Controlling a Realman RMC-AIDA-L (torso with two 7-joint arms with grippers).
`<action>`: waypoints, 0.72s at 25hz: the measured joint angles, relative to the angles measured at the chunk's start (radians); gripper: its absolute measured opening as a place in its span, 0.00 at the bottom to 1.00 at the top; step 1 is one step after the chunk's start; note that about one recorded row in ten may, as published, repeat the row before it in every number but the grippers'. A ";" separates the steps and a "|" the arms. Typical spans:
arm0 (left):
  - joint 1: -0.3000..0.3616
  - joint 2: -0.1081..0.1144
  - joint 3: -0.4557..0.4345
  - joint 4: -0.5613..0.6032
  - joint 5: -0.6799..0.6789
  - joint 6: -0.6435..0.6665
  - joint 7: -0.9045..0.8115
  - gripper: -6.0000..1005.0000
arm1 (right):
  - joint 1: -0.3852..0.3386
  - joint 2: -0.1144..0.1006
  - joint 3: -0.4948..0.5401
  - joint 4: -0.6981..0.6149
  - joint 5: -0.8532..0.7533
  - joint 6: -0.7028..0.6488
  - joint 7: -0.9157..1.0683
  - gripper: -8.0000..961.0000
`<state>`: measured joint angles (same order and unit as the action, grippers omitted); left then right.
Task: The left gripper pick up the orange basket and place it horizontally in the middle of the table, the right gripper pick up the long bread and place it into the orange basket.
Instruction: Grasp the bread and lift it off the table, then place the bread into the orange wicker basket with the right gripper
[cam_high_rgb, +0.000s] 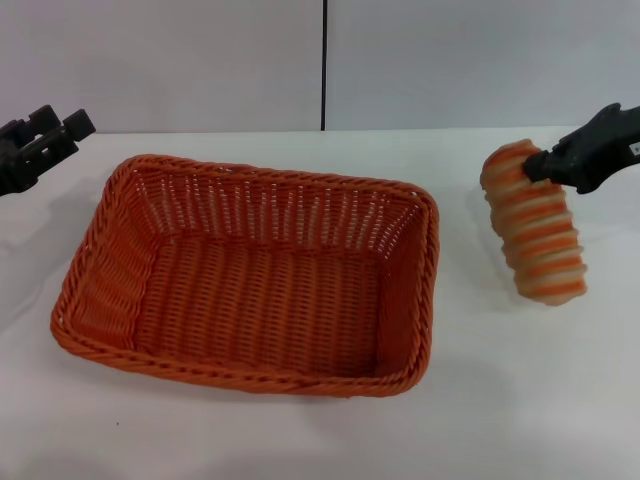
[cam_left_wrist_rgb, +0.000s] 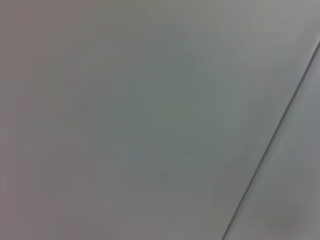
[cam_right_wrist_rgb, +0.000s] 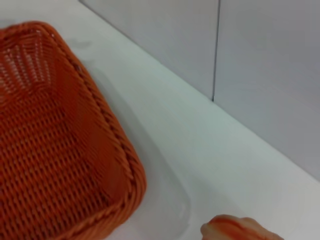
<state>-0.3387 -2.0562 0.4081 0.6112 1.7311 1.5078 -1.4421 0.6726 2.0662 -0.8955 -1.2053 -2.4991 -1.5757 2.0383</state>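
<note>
Fingers of the right gripper (cam_high_rgb: 547, 165) pinched only the long bread (cam_high_rgb: 535, 225) top end; dangling beside the orange basket (cam_high_rgb: 250, 275), it could slip out.

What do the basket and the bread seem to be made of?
Basket: woven strands with a braided rim, wicker-style; the even orange and slight sheen suggest plastic rather than real cane, though I cannot be sure. Bread, held by the right hand: smooth, evenly ridged orange-and-cream stripes, likely a foam or plastic replica, not baked dough.

Orange basket (cam_high_rgb: 250, 280) mid-table (cam_high_rgb: 300, 440); long bread (cam_high_rgb: 535, 225) right of it, seemingly aloft.
</note>
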 joint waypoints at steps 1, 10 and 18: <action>0.001 0.000 0.000 0.000 -0.002 0.000 0.000 0.69 | -0.004 0.001 -0.011 -0.031 0.000 -0.013 0.013 0.01; 0.007 -0.001 0.000 0.000 -0.010 0.003 0.002 0.69 | 0.025 0.000 -0.054 -0.276 0.059 -0.170 0.134 0.01; 0.006 -0.001 0.003 0.001 -0.012 0.009 0.002 0.69 | 0.139 0.004 -0.120 -0.270 0.185 -0.166 0.172 0.01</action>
<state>-0.3331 -2.0571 0.4112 0.6121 1.7194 1.5170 -1.4403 0.8112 2.0700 -1.0160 -1.4755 -2.3145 -1.7419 2.2100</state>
